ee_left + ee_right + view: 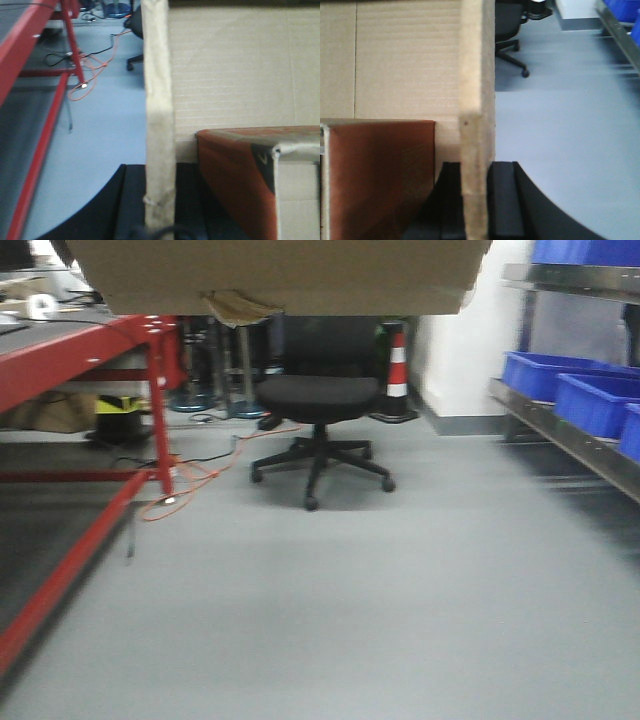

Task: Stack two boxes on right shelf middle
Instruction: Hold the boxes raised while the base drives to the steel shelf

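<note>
1 shallow box (pixel 225 180) lies inside the tall box (pixel 230 65).

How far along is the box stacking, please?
Done: the large cardboard box is lifted, with a smaller box inside. In hand: left fingers and right fingers clamp its opposite walls. Left: reaching the steel shelf, right of the robot, and setting both down.

Workshop or lab w/ storage, by the look: steel shelf (pixel 560 430) w/ blue bins (pixel 590 400), red-framed tabletop (pixel 60 360), striped cone (pixel 397 365), office chair (pixel 320 400), orange cables (pixel 200 475) loose on grey floor (pixel 350 620).
</note>
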